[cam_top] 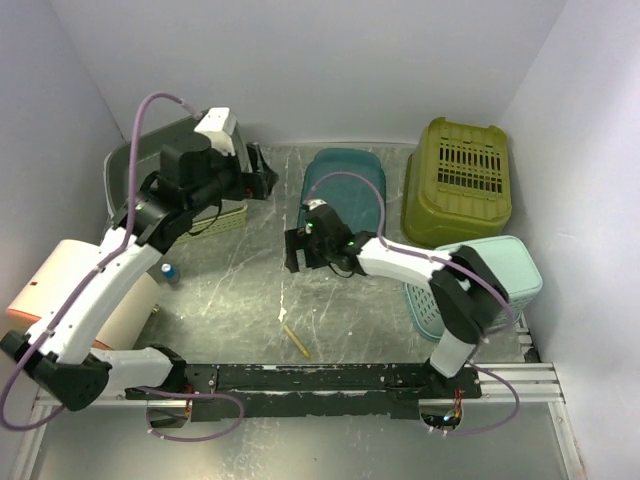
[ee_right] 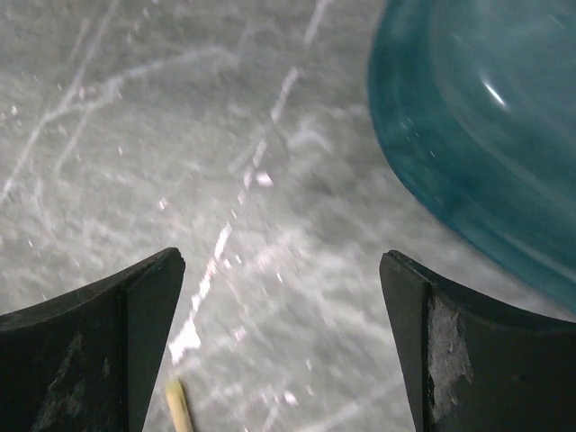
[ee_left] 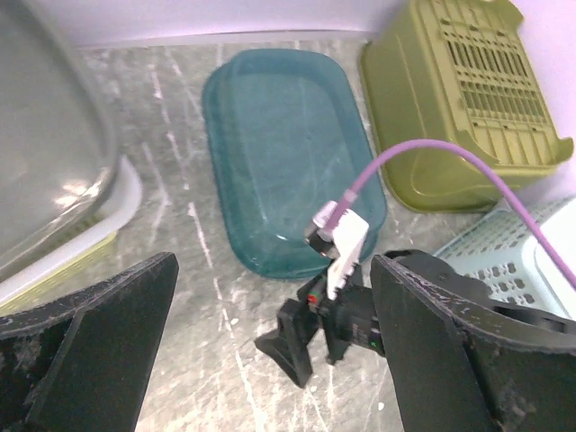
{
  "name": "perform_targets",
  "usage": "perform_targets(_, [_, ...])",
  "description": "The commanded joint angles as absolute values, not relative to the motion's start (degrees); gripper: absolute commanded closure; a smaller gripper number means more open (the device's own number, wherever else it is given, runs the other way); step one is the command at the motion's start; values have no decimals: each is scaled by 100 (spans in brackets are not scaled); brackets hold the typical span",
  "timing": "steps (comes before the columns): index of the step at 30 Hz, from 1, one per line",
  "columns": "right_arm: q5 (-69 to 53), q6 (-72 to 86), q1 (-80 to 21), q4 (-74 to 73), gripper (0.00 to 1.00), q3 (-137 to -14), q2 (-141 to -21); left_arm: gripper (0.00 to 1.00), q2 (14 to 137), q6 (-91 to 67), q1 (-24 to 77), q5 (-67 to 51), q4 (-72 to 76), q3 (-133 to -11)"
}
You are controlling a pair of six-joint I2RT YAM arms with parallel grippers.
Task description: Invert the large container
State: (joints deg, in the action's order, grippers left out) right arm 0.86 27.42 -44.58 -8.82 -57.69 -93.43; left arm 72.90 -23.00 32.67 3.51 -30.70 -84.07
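Note:
A large grey container [cam_top: 128, 165] stands at the far left, behind my left arm, and its grey wall [ee_left: 49, 135] fills the left of the left wrist view. A teal container [cam_top: 345, 180] lies flat at the back centre, smooth side up [ee_left: 288, 148]. My left gripper [cam_top: 262, 180] hovers open between the two, with nothing in its jaws [ee_left: 274, 264]. My right gripper [cam_top: 297, 250] is open just in front of the teal container [ee_right: 486, 135], over bare table [ee_right: 281, 259]. It also shows in the left wrist view [ee_left: 301, 346].
An olive slatted basket [cam_top: 458, 180] sits bottom up at the back right, and a pale teal basket [cam_top: 480, 285] is by the right arm. A yellow-green basket [cam_top: 225, 218] lies under the grey container. A wooden stick [cam_top: 295, 342], a small blue item [cam_top: 168, 271] and a cream-orange object [cam_top: 60, 290] lie nearer. Walls close three sides.

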Motion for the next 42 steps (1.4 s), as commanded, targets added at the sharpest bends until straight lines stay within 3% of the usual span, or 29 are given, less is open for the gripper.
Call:
perform_targets(1, [-52,2912,-4466,-221,8,-6620,-10261,0,7077,-2350,3175,1190,-3817,-8258])
perform_targets(11, [996,3084,-3490,-995,7,-7227,-10889,0,7132,-2377,3155,1296,-3729,-8096])
perform_targets(24, [156,2797,-4027,231,8,-6929,-10134,0,7450,-2177,3155,1674,-3835,-8463])
perform_targets(27, [550,2488,-4256,104,8,-7713,-10719,0,7412,-2241,3155,1670,-3849,-8383])
perform_targets(35, [2254,2501,-4079,-2383,6,-11272,-13509,0,7005,-2206,3146,1859,-3885,-8265])
perform_targets(38, [2474,2700,-3827,-2691,6,-11493,-13688,0,6936,-2164,3144,1864,-3961,-8306])
perform_targets(42, [2399,3137,-3407,-2627,6,-10811,-13272,0,6755,-1973,3141,1719,-3712,-8148])
